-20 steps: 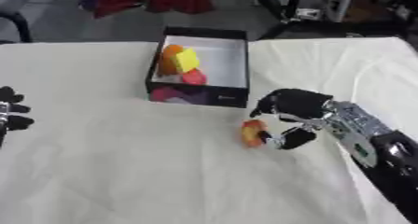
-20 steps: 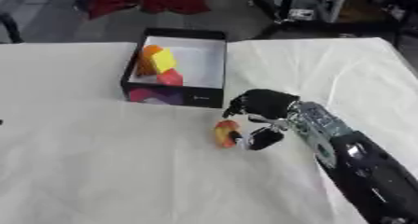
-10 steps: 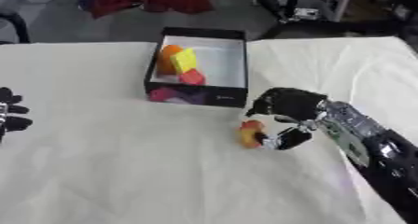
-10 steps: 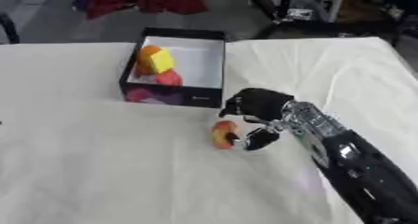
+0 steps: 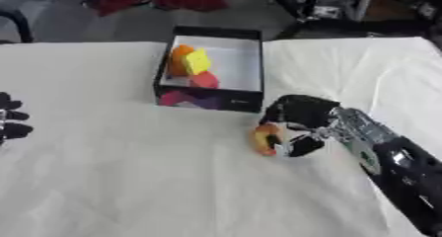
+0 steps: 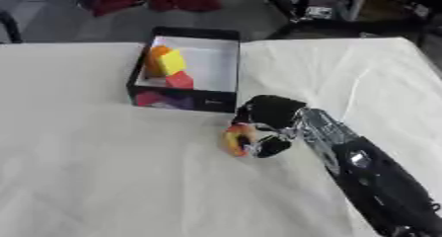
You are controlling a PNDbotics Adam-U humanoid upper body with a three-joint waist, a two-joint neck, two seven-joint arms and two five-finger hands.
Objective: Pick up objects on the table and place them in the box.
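Broadly, a white counter (image 5: 112, 181) fills the view, with a black box (image 5: 250, 58) standing at its far middle, its long axis running away from the robot. Inside the box lie an orange piece (image 5: 179, 58), a yellow block (image 5: 197, 61) and a red piece (image 5: 205, 80). Just in front of the box's near right corner, the right robot hand (image 5: 298, 120) curls its fingers round a small orange-and-red toy (image 5: 263, 138) resting on the counter, its longer side roughly upright. The left robot hand (image 5: 10, 117) shows at the left edge, fingers relaxed.
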